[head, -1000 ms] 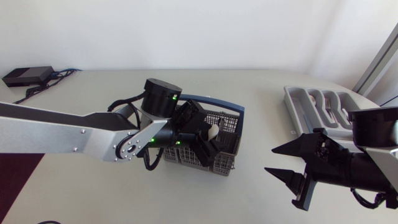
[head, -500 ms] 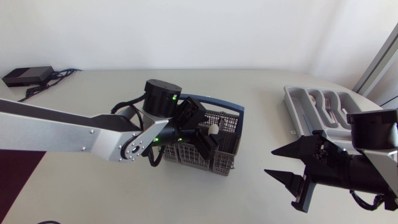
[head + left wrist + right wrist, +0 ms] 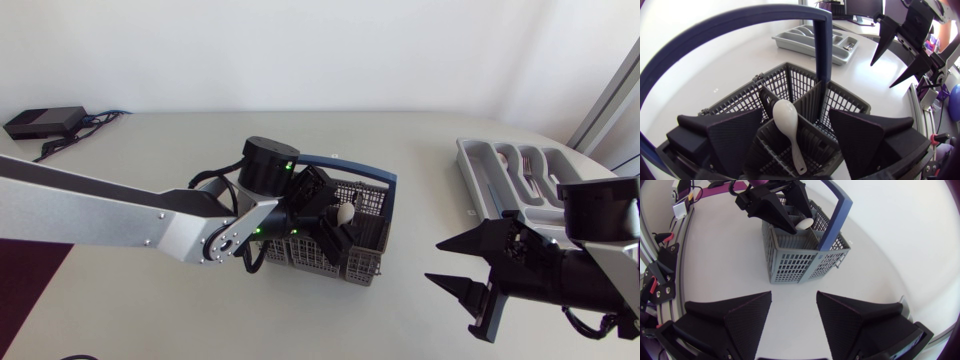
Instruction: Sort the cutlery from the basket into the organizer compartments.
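Observation:
A grey mesh cutlery basket (image 3: 350, 262) with a dark blue handle (image 3: 352, 166) stands mid-table. A white spoon (image 3: 344, 213) leans upright in one of its inner cells. My left gripper (image 3: 335, 222) is lowered into the basket top, open, one finger on each side of the spoon (image 3: 786, 116) without touching it. The grey organizer (image 3: 492, 160) lies at the far right and holds some metal cutlery. My right gripper (image 3: 434, 258) hangs open and empty to the right of the basket (image 3: 795, 262), in front of the organizer.
A black power adapter (image 3: 44, 122) with cables lies at the far left corner. Bare tabletop stretches between the basket and the organizer (image 3: 810, 40). In the left wrist view my right gripper (image 3: 881, 75) shows beyond the basket handle (image 3: 821, 45).
My left arm has shifted slightly to the right over the basket, and the basket has moved a little with it. The right arm has kept still.

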`<state>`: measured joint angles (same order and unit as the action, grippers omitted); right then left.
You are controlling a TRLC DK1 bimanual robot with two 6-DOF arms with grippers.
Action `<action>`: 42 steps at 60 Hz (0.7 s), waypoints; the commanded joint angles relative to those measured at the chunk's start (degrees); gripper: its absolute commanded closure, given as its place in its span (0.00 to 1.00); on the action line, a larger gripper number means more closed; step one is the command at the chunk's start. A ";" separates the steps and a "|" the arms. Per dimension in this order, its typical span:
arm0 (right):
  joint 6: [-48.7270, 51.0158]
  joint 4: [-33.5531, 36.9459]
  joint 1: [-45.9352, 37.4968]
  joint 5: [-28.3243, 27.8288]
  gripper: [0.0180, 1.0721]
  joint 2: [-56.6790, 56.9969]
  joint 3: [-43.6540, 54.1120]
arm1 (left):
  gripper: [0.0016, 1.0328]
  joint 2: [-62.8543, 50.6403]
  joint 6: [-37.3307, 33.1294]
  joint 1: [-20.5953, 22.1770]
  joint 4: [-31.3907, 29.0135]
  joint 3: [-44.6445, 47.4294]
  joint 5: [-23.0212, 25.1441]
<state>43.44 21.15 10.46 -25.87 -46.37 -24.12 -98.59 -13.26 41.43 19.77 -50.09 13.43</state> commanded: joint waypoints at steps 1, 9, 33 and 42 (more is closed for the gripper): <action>-1.43 -0.58 0.44 -0.24 0.37 0.40 1.79 | 0.11 -0.99 0.86 0.93 -0.79 0.25 1.69; -1.34 -0.84 0.44 -0.24 0.37 0.31 2.06 | 0.14 -0.38 1.13 1.64 -0.87 0.60 1.86; -1.43 -1.20 0.44 -0.15 0.37 0.31 2.32 | 0.47 0.06 1.39 2.16 0.45 1.57 1.86; -1.43 -1.20 0.44 -0.15 0.37 0.31 2.32 | 0.60 0.59 0.86 2.43 1.59 2.27 1.77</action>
<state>43.42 20.71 10.46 -25.85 -46.37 -23.22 -98.56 -13.10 43.07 20.97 -49.69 14.52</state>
